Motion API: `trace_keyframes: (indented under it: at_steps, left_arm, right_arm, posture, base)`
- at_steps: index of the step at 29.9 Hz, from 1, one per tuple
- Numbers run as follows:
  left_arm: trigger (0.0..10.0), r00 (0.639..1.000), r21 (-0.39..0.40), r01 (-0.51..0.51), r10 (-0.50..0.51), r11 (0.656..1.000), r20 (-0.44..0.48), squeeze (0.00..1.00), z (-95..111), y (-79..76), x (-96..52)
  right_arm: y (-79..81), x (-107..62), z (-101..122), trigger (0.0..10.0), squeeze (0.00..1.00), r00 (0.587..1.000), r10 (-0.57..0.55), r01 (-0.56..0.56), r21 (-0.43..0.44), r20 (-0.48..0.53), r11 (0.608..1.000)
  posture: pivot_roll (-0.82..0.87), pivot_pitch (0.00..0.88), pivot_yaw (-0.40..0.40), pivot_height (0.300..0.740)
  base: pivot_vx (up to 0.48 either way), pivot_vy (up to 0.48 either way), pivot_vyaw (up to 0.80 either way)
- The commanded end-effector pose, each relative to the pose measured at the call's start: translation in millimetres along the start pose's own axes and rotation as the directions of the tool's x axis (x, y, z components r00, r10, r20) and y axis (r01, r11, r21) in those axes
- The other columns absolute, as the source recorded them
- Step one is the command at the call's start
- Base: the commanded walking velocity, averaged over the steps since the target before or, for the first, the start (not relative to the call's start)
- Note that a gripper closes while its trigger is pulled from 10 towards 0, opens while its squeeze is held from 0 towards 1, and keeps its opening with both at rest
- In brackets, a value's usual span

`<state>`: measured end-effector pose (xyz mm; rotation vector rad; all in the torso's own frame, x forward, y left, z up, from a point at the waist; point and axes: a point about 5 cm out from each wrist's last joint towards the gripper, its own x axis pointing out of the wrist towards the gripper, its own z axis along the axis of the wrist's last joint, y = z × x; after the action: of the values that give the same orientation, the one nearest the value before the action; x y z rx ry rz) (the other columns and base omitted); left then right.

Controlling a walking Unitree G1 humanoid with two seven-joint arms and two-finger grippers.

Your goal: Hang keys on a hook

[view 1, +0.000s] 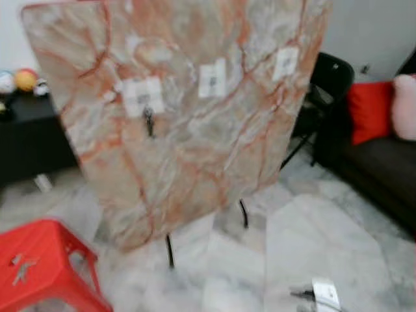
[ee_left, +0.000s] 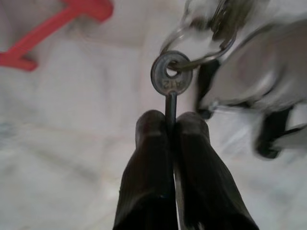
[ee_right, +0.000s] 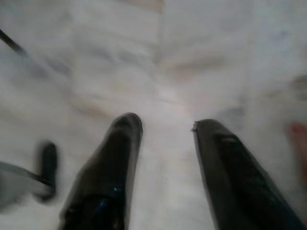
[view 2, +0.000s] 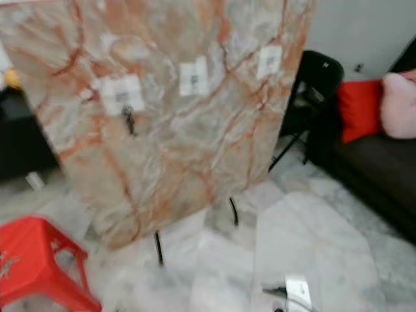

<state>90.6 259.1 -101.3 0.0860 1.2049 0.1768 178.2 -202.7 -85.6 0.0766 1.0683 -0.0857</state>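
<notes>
Pinching a key's shaft between its two black fingers (ee_left: 151, 167), the left gripper (ee_left: 171, 125) is closed tight on it, over pale marble floor. The key (ee_left: 171, 84) has a round head w/ a hole; a split ring (ee_left: 192, 45) runs through the hole and carries more keys (ee_left: 230, 14), blurred. Stamped text on the head looks like A12. A bit of the red stool (ee_left: 57, 26) shows beyond it.

Right gripper (ee_right: 165, 125) hangs over bare floor, fingers (ee_right: 108, 167) spread wide apart, nothing btwn them.

Head views, near to far: part of the right arm, white w/ a dark lead (view 1: 323, 294), is held above the marble floor (view 1: 312, 240) at the near edge. The red plastic stool (view 1: 39, 263) stands near-left w/ smth small and grey on its seat (view 1: 21, 268). Behind it, a large pink-and-orange marble-pattern board (view 1: 188, 130) leans tilted on thin black legs (view 1: 170, 250). Three white hook pads sit in a row across its upper part: left (view 1: 143, 95), middle (view 1: 212, 78), right (view 1: 286, 63). A small dark item (view 1: 149, 120) hangs below the left pad, too blurry to name. Further back: black folding chair (view 1: 328, 81) right of the board, dark sofa (view 1: 383, 169) w/ red cushion (view 1: 369, 110) and pink cushion (view 1: 404, 107), black cabinet (view 1: 29, 136) far left w/ round toys (view 1: 25, 79) on top.
</notes>
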Motion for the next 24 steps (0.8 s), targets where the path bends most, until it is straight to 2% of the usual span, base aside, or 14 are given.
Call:
trace_keyframes:
  at_steps: [1, 7, 11, 16, 19, 20, 22, 24]
  left_arm:
    - [10.0, 0.999, 0.001, 0.024, -0.024, 1.000, 0.032, 0.00, 8.9, -7.2, 1.5]
    - [10.0, 0.999, 0.005, 0.022, -0.023, 1.000, 0.044, 0.00, 10.2, -7.3, 1.6]
    - [10.0, 0.996, 0.028, 0.035, -0.037, 0.999, 0.081, 0.00, 21.4, -20.0, 3.5]
    - [10.0, 0.992, 0.065, 0.047, -0.054, 0.997, 0.115, 0.00, 33.3, -26.9, 4.4]
    - [10.0, 0.981, 0.090, 0.035, -0.052, 0.995, 0.187, 0.00, 56.5, -23.5, 4.3]
    - [10.0, 0.970, 0.114, 0.034, -0.061, 0.993, 0.235, 0.00, 69.2, -21.2, 3.3]
    - [10.0, 0.965, 0.122, 0.036, -0.067, 0.992, 0.255, 0.00, 73.9, -20.8, 2.8]
    - [10.0, 0.926, 0.162, 0.047, -0.104, 0.986, 0.363, 0.00, 97.9, -18.6, -1.5]
  right_arm:
    - [-18.4, -3.5, -13.2, 10.0, 0.00, 0.998, -0.049, 0.050, 0.003, -0.042, 0.999]
    - [-18.0, -3.4, -12.3, 10.0, 0.00, 0.999, -0.039, 0.040, 0.004, -0.034, 0.999]
    - [-17.7, -3.4, -11.7, 10.0, 0.00, 0.999, -0.037, 0.037, -0.001, -0.030, 0.999]
    - [-18.3, -3.4, -12.1, 10.0, 0.00, 0.998, -0.044, 0.044, -0.017, -0.040, 0.999]
    - [-18.6, -3.5, -12.1, 10.0, 0.00, 0.998, -0.043, 0.042, -0.015, -0.039, 0.999]
    - [-18.9, -3.5, -12.0, 10.0, 0.00, 0.998, -0.041, 0.040, -0.018, -0.040, 0.999]
    - [-18.9, -3.6, -11.9, 10.0, 0.00, 0.998, -0.040, 0.039, -0.020, -0.040, 0.999]
    - [-19.2, -3.6, -11.7, 10.0, 0.00, 0.998, -0.038, 0.037, -0.027, -0.040, 0.999]
  posture:
    - [0.07, 0.000, -0.044, 0.722]
    - [0.07, 0.000, -0.045, 0.722]
    - [0.08, 0.000, -0.047, 0.722]
    - [0.08, 0.000, -0.048, 0.722]
    - [0.09, 0.000, -0.051, 0.722]
    - [0.09, 0.000, -0.053, 0.722]
    - [0.09, 0.000, -0.053, 0.722]
    - [0.10, 0.000, -0.057, 0.722]
  base:
    - [0.368, 0.000, 0.00]
    - [0.370, 0.000, 0.00]
    - [0.368, 0.000, 0.00]
    - [0.368, 0.000, 0.00]
    - [0.366, 0.000, 0.00]
    - [0.000, 0.000, 0.00]
    - [0.000, 0.000, 0.00]
    - [0.000, 0.000, 0.00]
